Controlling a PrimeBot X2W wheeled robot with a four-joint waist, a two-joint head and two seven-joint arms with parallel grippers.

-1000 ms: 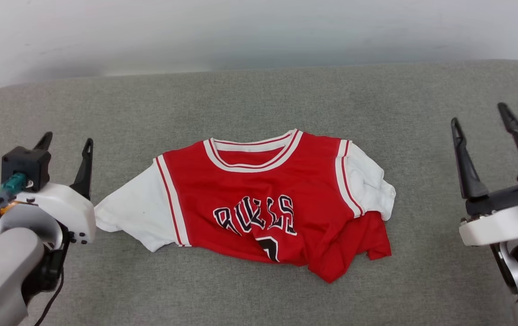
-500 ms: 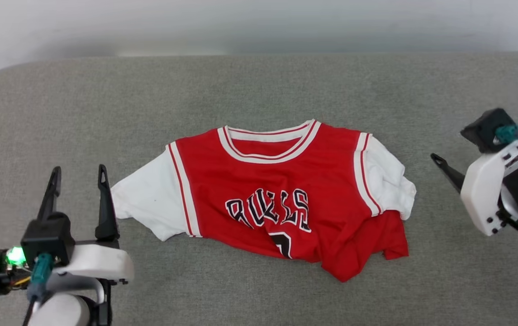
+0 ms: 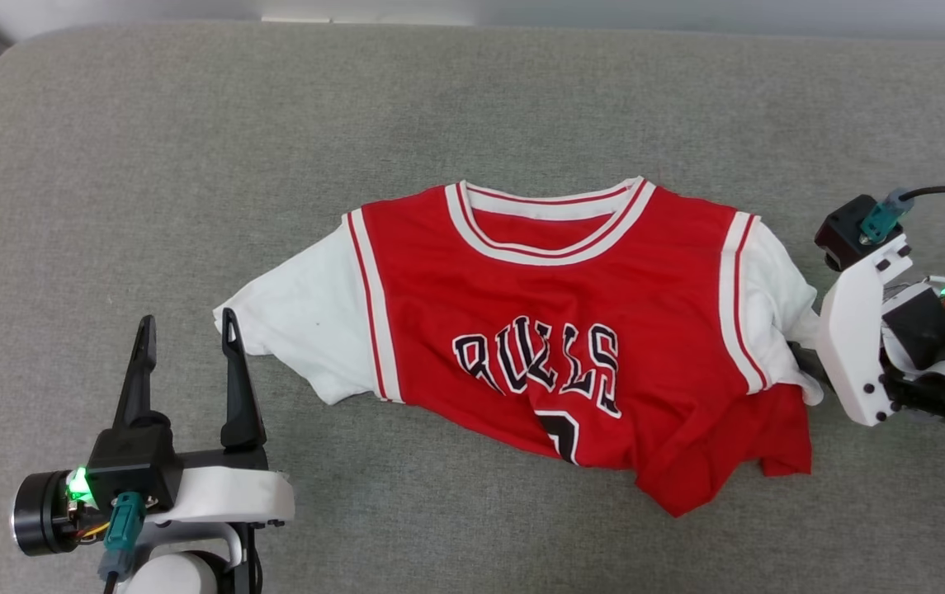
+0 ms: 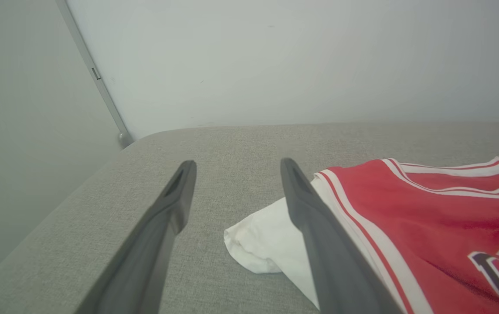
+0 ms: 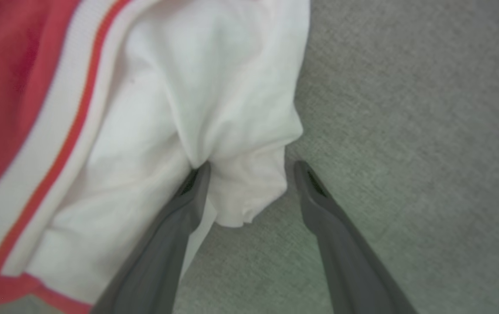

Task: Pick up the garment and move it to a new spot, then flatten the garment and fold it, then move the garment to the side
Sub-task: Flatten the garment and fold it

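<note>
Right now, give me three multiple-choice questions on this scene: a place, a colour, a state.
1. Where is the right pincer? A. At the garment's white sleeve. B. Resting on the red front. C. Well clear of the garment.
2. What colour is the garment's body? A. Blue. B. Green. C. Red.
3. How is the left pincer? A. Shut on cloth. B. Open, empty. C. Shut, empty.
Answers: 1 A, its fingers straddle the sleeve's edge; 2 C, the front is red; 3 B, its fingers stand apart, bare cushion between.
</note>
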